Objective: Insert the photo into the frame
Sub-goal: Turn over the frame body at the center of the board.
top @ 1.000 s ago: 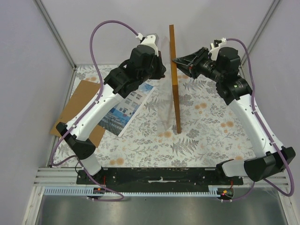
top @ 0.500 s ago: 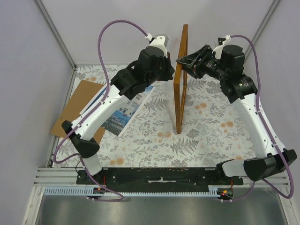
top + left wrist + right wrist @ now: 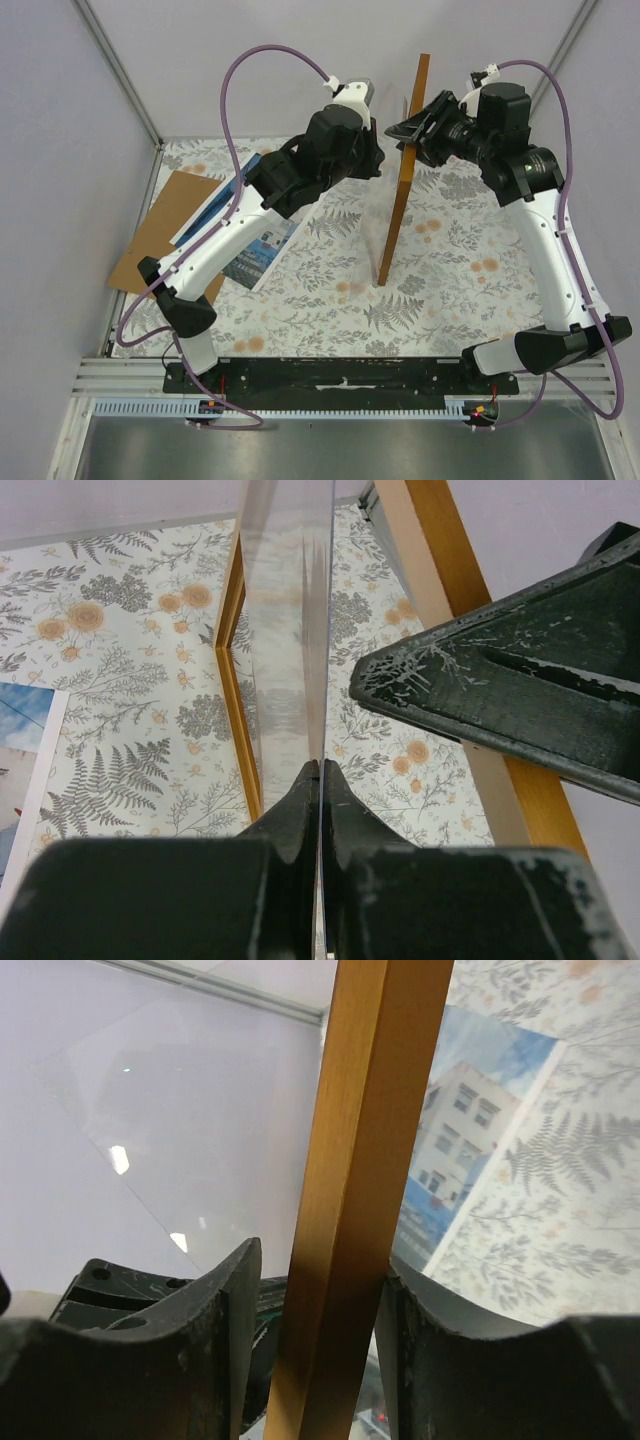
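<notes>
Left gripper (image 3: 320, 770) is pinched shut on the clear pane (image 3: 290, 630), held edge-on just beside the frame (image 3: 403, 185). Right gripper (image 3: 315, 1260) straddles the top rail, jaws slack, gap on 1 side. The frame stands on its lower edge, leaning right. I'd close on that rail before lowering either piece. Both arms reach high, wrists facing. Photo (image 3: 252, 255) lies flat on the table (image 3: 450, 300), left, well apart.

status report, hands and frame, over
Left hand shut on clear pane. Right hand open around frame rail, frame up on edge, tilted. Photo flat on table, not in.
</notes>
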### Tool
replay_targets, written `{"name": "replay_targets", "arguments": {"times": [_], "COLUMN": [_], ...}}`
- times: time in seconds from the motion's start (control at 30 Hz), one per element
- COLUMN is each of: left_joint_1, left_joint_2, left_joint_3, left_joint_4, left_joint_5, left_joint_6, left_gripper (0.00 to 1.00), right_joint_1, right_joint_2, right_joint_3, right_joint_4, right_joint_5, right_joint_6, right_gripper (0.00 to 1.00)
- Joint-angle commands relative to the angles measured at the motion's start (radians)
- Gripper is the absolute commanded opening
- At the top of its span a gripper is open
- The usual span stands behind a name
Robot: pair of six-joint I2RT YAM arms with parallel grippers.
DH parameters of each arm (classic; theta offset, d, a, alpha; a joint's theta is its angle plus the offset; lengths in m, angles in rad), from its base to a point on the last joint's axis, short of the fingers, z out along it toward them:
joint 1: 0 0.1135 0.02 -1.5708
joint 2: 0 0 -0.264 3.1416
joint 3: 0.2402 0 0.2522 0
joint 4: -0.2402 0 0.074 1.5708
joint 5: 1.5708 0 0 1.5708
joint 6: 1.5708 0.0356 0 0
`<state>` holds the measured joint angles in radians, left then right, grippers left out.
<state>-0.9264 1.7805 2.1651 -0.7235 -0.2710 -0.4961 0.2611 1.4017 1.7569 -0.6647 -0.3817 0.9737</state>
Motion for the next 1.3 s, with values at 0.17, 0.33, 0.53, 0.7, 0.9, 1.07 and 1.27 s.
{"name": "replay_targets", "arguments": {"times": [0.17, 0.33, 0.53, 0.7, 0.9, 1.07, 1.27], "left_joint_1": [-0.008, -0.008, -0.008, -0.008, -0.006, -0.008, -0.006], "left_joint_2": [0.013, 0.014, 0.004, -0.007, -0.027, -0.039, -0.075], "left_joint_3": [0.044, 0.036, 0.007, -0.013, -0.045, -0.063, -0.1], "left_joint_4": [0.038, 0.038, 0.059, 0.067, 0.084, 0.091, 0.099], "left_joint_5": [-0.039, -0.03, -0.027, -0.034, -0.042, -0.05, -0.079], "left_joint_6": [0.027, 0.025, 0.033, 0.044, 0.05, 0.05, 0.067], "left_gripper": [0.02, 0.02, 0.02, 0.02, 0.02, 0.02, 0.02], "right_joint_1": [-0.02, -0.022, -0.022, -0.022, -0.029, -0.042, -0.042], "right_joint_2": [0.036, 0.048, 0.068, 0.08, 0.051, 0.005, -0.009], "right_joint_3": [0.213, 0.259, 0.338, 0.397, 0.418, 0.317, 0.332], "right_joint_4": [-0.392, -0.538, -0.702, -0.806, -0.886, -0.886, -0.885], "right_joint_5": [0.128, 0.197, 0.293, 0.359, 0.392, 0.385, 0.386], "right_joint_6": [-0.259, -0.334, -0.398, -0.428, -0.46, -0.445, -0.432], "right_gripper": [0.54, 0.54, 0.53, 0.51, 0.47, 0.44, 0.15]}}
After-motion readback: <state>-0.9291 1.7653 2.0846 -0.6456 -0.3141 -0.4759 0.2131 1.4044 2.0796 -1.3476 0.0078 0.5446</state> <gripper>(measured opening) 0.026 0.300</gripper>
